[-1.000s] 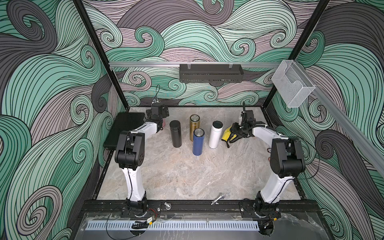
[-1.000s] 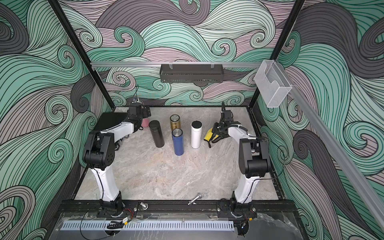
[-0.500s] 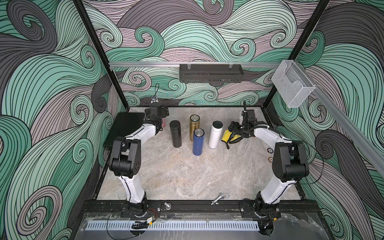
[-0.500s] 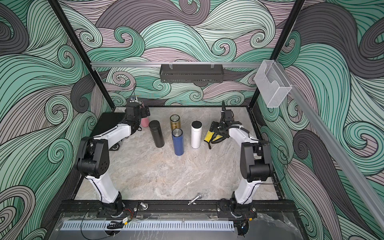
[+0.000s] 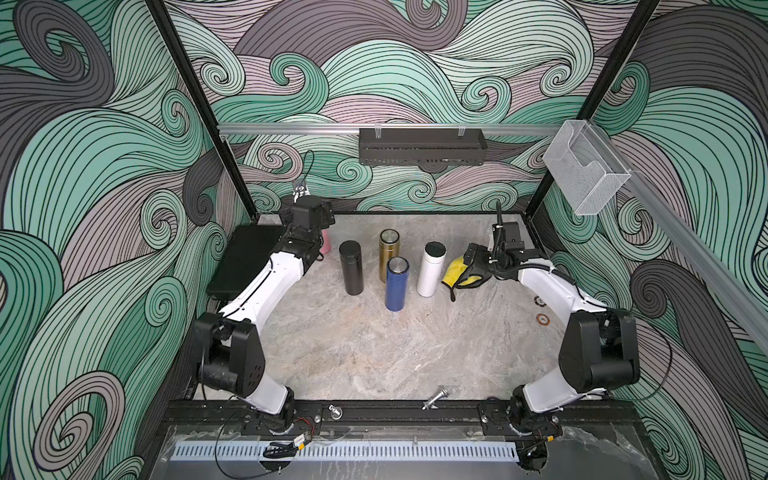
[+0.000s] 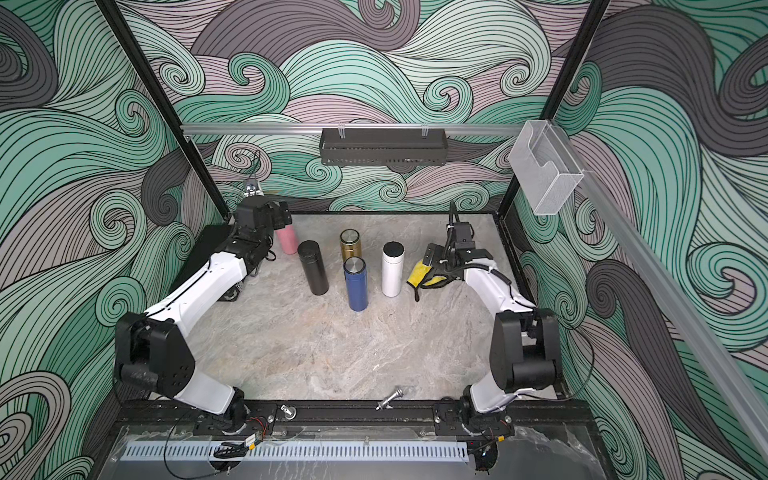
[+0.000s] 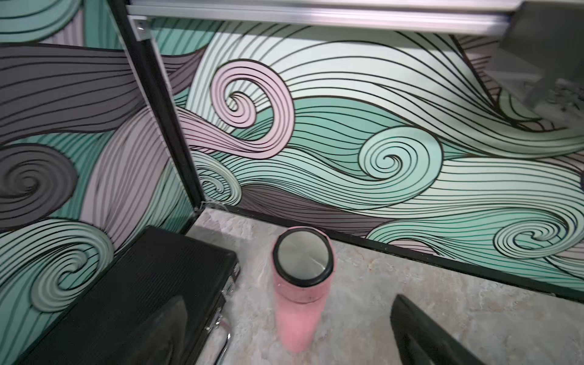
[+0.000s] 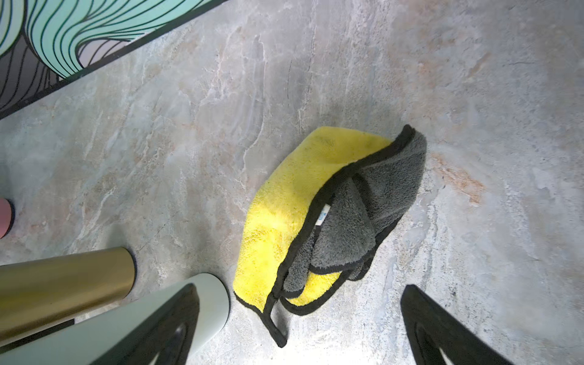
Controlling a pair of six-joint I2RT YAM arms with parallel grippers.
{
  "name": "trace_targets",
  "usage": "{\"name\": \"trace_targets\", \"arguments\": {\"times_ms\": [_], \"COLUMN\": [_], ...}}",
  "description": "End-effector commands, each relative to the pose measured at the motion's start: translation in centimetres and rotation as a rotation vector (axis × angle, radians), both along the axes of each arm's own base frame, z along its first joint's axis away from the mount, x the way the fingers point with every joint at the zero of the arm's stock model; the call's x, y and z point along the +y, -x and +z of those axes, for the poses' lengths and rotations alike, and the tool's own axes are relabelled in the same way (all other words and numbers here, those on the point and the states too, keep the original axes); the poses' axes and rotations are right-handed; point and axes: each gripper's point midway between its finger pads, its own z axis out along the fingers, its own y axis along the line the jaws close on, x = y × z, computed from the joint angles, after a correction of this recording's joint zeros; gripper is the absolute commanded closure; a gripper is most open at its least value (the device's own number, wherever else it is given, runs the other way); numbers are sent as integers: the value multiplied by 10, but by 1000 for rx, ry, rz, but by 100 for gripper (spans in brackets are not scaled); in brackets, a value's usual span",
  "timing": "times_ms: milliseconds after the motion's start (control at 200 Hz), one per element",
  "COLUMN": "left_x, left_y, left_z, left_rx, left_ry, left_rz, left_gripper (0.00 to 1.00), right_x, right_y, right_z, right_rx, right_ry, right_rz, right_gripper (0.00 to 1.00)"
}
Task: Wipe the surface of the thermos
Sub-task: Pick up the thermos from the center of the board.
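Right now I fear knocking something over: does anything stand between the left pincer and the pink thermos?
Nothing visible does. The pink thermos stands upright straight ahead of the open left pincer, in line with its gap; the black case lies off to one side.

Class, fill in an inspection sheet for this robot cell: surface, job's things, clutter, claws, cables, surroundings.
Surface: marbled tabletop, no spill seen.
Job's things: five upright flasks: pink thermos, black thermos, gold thermos, blue thermos, white thermos. The yellow-grey cloth lies crumpled beside the white thermos.
Clutter: black case by the left wall, metal bolt near the front rail, small discs by the right arm.
Claws: left claw open, facing the pink thermos, not touching it. Right claw open above the cloth, holding nothing.
Cables: black cable along the right arm, loose wires below the front rail.
Surroundings: wave-pattern walls, black shelf, clear bin.
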Motion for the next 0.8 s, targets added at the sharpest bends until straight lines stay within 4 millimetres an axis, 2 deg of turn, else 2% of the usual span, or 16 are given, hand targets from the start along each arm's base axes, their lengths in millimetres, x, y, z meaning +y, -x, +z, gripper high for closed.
{"name": "trace_targets", "arguments": {"times_ms": [0,20,40,105,180,320,390,515,615,705,796], "left_x": [25,25,26,21,-5,-45,-63,-67,-70,-76,-89], "left_y": [44,46,56,70,79,104,117,136,145,149,148], "left_z": [24,21,32,33,30,31,28,15,4,-6,-15], "left_rx": [45,60,42,69,105,42,64,127,114,116,138], "left_ry": [68,69,85,117,118,108,107,153,159,172,206], "left_rz": [148,146,140,94,-80,-219,-276,-297,-338,-382,-428], "left_gripper": [1,1,1,1,1,1,1,1,1,1,1], "right_x": [1,3,6,11,20,36,40,43,48,54,58], "right_y": [-9,-11,-10,-8,-5,16,29,52,63,65,64], "right_z": [12,15,15,21,33,46,48,46,47,52,50], "right_rx": [-58,-61,-47,-31,-40,-57,-70,-41,-87,-137,-114], "right_ry": [19,17,17,2,-49,-44,-58,-64,-91,-137,-147], "right_rz": [-11,-2,13,28,57,116,113,113,131,150,163], "right_gripper": [1,1,1,1,1,1,1,1,1,1,1]}}
